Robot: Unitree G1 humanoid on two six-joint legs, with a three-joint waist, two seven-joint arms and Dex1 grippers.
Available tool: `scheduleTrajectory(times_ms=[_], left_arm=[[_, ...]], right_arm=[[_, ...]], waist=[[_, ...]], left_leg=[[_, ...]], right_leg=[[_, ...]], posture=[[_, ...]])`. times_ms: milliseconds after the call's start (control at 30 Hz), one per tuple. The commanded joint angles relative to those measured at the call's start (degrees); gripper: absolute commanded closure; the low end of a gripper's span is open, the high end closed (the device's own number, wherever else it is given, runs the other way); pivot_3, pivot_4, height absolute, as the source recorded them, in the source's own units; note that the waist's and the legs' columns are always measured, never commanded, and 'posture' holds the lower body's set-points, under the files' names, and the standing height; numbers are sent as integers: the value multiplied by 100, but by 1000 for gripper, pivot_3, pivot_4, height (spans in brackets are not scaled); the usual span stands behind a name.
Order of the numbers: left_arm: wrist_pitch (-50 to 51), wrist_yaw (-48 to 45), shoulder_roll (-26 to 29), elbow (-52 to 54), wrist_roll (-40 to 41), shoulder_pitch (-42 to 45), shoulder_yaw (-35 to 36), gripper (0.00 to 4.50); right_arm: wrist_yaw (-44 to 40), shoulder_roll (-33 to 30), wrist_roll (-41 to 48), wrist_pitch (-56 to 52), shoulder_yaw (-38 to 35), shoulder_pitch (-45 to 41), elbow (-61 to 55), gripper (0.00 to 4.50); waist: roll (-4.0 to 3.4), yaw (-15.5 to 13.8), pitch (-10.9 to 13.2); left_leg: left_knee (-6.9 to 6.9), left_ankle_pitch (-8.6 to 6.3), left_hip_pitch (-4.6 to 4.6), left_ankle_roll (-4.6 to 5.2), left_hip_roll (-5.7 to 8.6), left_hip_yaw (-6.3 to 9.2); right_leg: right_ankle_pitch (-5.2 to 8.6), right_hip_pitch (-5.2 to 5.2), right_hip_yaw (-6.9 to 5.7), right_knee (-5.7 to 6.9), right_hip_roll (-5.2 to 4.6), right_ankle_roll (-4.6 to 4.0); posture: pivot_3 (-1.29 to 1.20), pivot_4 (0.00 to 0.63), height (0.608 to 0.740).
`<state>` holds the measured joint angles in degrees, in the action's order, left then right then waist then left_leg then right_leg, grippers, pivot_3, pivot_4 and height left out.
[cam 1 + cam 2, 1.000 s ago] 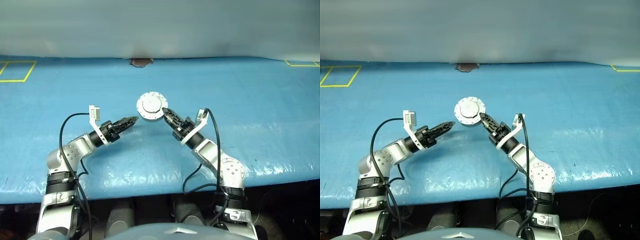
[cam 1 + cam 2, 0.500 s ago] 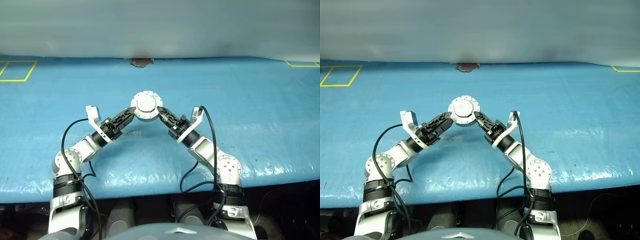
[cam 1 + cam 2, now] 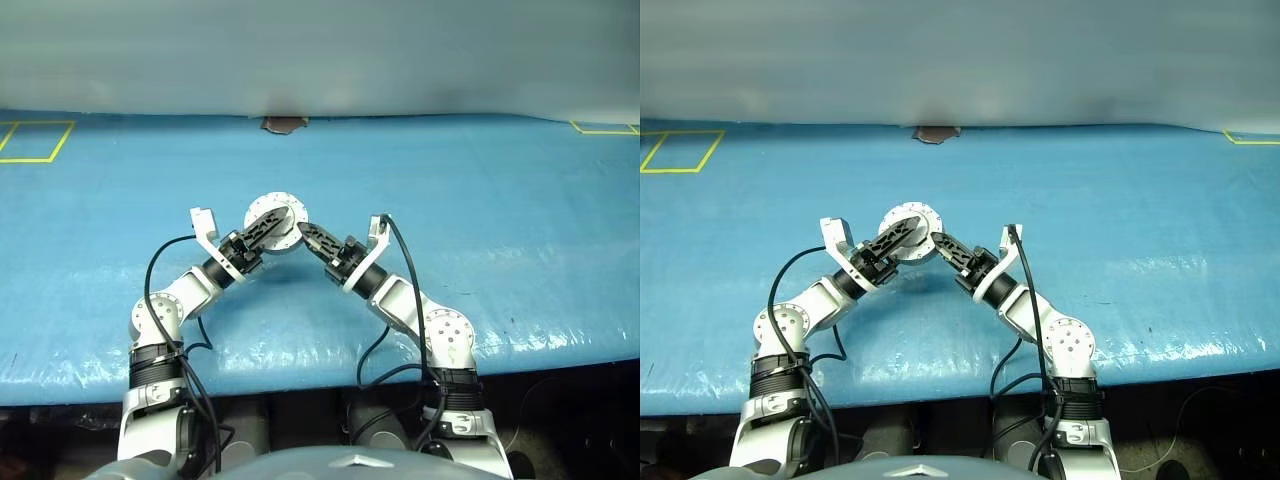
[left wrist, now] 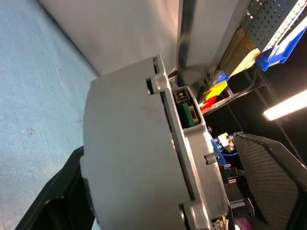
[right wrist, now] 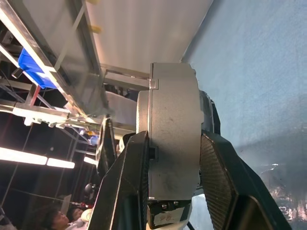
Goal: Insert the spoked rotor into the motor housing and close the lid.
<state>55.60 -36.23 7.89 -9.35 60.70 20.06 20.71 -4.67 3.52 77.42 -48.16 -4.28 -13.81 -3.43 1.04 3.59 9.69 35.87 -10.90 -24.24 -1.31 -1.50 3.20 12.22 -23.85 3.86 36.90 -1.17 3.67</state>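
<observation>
Motor housing [image 3: 274, 218], lid closed, hangs above the tabletop [image 3: 520, 220] clamped in the right gripper [image 3: 306, 234] at its 4 o'clock; the wide-open left gripper [image 3: 268, 228] (jaws astride its rim) could knock it loose.

The middle of the blue worktop [image 3: 480, 200] is taken up by the motor housing [image 3: 274, 221], which is flanked closely by the left gripper [image 3: 268, 229] and the right gripper [image 3: 306, 235]. No gap is left between them. Open surface is offered toward both side edges. A small brown object [image 3: 284, 124] is seen at the far edge.
</observation>
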Motion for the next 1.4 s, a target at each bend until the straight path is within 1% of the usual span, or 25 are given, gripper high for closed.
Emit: scheduleTrajectory(times_ms=[33, 67, 100, 267, 333, 400, 433, 500, 567, 700, 800, 1033, 1133, 1233, 1300, 1400], left_arm=[[-112, 37, -14, 14, 72, 89, 58, 1234], [-121, 73, -14, -12, 82, 103, 75, 1564], [-134, 103, -6, -17, 74, 108, 72, 1688], [-81, 225, -51, -50, 242, 122, 135, 1694], [-107, 247, -47, -55, 245, 110, 117, 1694], [-151, 272, -50, -46, 243, 99, 107, 1695], [-174, 288, -60, -43, 243, 95, 112, 1695], [-221, 303, -71, -30, 220, 81, 108, 1695], [-288, 331, -88, -23, 190, 69, 102, 1695], [-429, 418, -152, -16, 123, 57, 135, 1695], [-688, 595, -221, -75, 179, 109, 373, 1695], [-1994, 1535, -273, -543, 418, 456, 1604, 1695], [-2602, 1893, -262, -657, 292, 545, 1959, 1695], [-3112, 2220, -161, -840, -36, 568, 2072, 1695], [-3282, 2339, -71, -984, -292, 565, 1987, 1695], [-3279, 2546, 77, -1274, -587, 608, 1863, 1695]], right_arm=[[-150, 277, 96, 95, 45, 35, -396, 3318], [-153, 282, 84, 106, 44, 33, -394, 3318], [-155, 287, 75, 114, 43, 27, -388, 3318], [-158, 293, 34, 107, 49, -4, -351, 3318], [-366, 211, -188, 190, 134, 2, -412, 3318], [-421, 222, -343, 289, 125, 10, -395, 2572], [-501, 209, -419, 334, 134, 16, -406, 2320], [-435, 313, -623, 578, 78, 36, -455, 1672], [-357, 391, -1092, 1034, 70, 38, -480, 1040], [-362, 412, -1320, 1370, 40, 39, -435, 1040], [-231, 480, -1448, 1679, -89, 37, -365, 1040], [-221, 393, -1447, 1849, -247, 270, -378, 1040], [-195, 390, -1414, 1843, -315, 351, -432, 1040], [-174, 398, -1373, 1873, -370, 417, -526, 1040], [-161, 420, -1336, 1884, -406, 441, -570, 1040], [-124, 463, -1226, 1854, -459, 441, -571, 1040]], waist=[[0, -2, 0], [0, -2, 0], [0, -2, 0], [0, -3, 0], [0, -2, 0], [0, -2, 0], [0, -3, 0], [0, -3, 0], [0, -6, 0], [0, -8, 0], [0, -10, 0], [1, 0, 0], [2, -27, 0], [4, -66, -1], [4, -98, -1], [4, -143, -1]], left_leg=[[0, 0, 0, 0, 0, 0], [1, 0, -1, 0, 0, 0], [1, 0, -2, 0, 1, 1], [5, 0, -5, 0, 1, 2], [5, 0, -6, 0, 1, 2], [5, 0, -6, 0, 1, 3], [5, 0, -6, 0, 1, 3], [6, 0, -7, 0, 1, 3], [6, 0, -8, 0, 2, 4], [6, 0, -11, 0, 2, 4], [6, 0, -15, 0, 2, 4], [7, 0, -14, 0, -1, 5], [7, 0, -22, 0, 1, 6], [8, 0, -26, 0, 6, 7], [9, 0, -28, 1, 7, 7], [13, 0, -30, 1, 8, 9]], right_leg=[[0, 0, 0, 0, 0, 0], [0, 0, 0, 0, 0, 0], [0, 0, 0, 0, 0, 0], [-1, -1, -1, 0, 0, 1], [-1, -1, -1, -1, 0, 1], [-1, -2, -1, -1, 0, 1], [-1, -2, -2, 0, 0, 1], [-1, -2, -2, -1, 0, 2], [-1, -2, -2, -1, 0, 3], [-3, -4, -2, -3, 0, 4], [-3, -7, -2, -3, 0, 5], [-5, -9, -2, -1, 4, 3], [-17, -12, -2, -5, 2, 24], [-18, -11, -2, -12, -2, 26], [-18, -11, -2, -13, -2, 26], [-18, -11, -4, -12, -2, 25]], posture=[[0, 150, 740], [0, 150, 740], [0, 150, 740], [0, 150, 740], [0, 150, 740], [0, 150, 740], [0, 150, 740], [0, 150, 740], [0, 150, 740], [0, 150, 740], [0, 150, 740], [0, 150, 740], [0, 150, 740], [0, 150, 740], [0, 150, 740], [0, 150, 740]])
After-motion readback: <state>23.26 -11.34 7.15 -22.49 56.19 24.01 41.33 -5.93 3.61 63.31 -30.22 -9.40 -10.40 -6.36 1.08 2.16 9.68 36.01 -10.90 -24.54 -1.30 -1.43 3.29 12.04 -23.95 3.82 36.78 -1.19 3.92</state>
